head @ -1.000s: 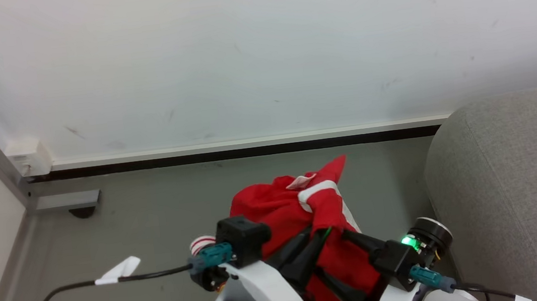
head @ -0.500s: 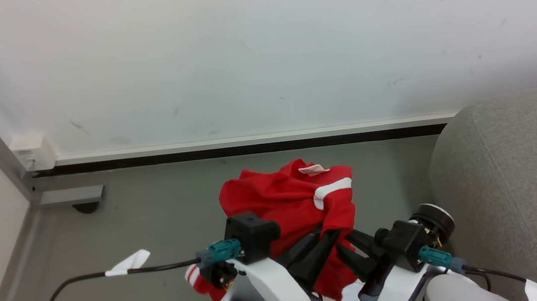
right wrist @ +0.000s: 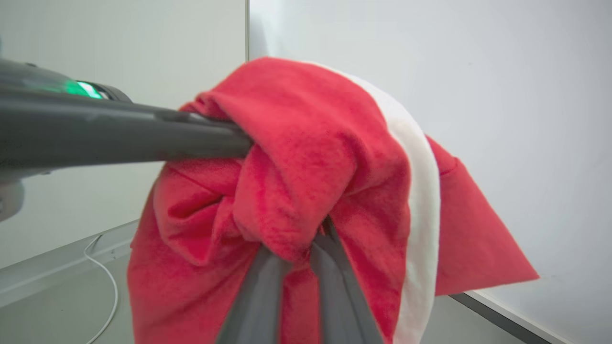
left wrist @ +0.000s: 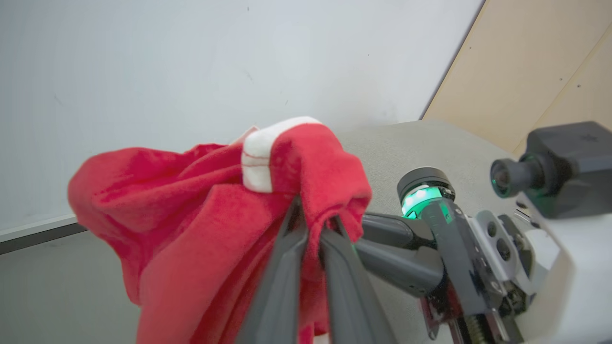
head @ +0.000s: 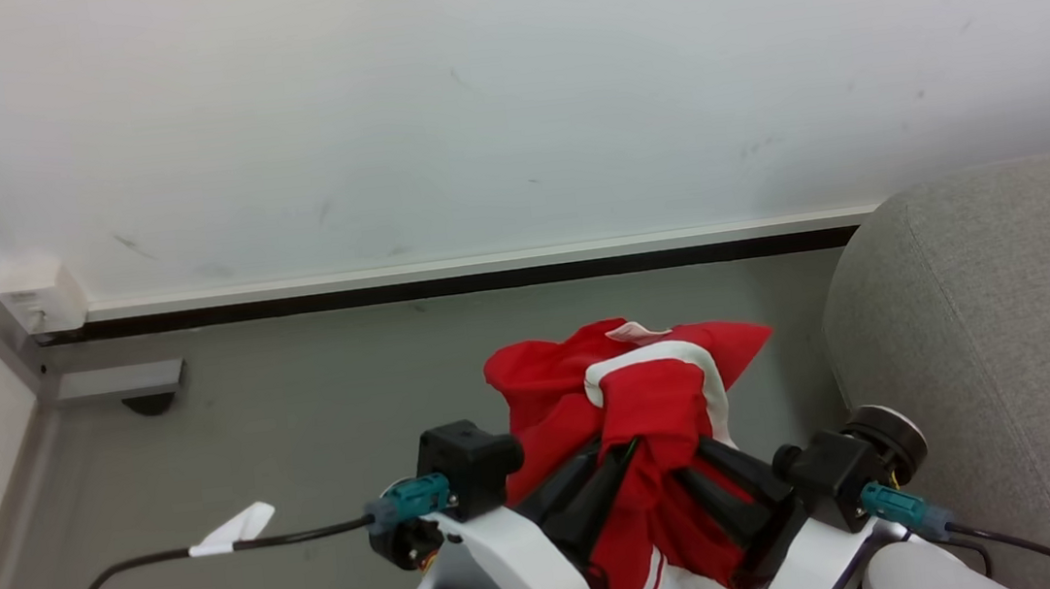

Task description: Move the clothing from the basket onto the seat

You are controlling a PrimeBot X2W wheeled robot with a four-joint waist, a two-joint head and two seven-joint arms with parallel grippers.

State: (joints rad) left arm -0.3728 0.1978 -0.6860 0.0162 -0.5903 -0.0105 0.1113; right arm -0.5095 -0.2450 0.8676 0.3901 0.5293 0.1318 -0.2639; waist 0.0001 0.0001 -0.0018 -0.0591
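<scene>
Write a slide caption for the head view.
Both pairs of jaws pinch the red clothing, held above the floor beside the grey seat.

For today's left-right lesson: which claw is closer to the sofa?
The right claw, gripping the red garment on the sofa side; the left claw is farther off.

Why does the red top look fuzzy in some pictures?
Right wrist view: the clothing sits very close to the lens, so it and the left gripper look soft. Left wrist view: a little soft too, with a green light glowing near the right gripper. Head view: sharp and evenly lit.
</scene>
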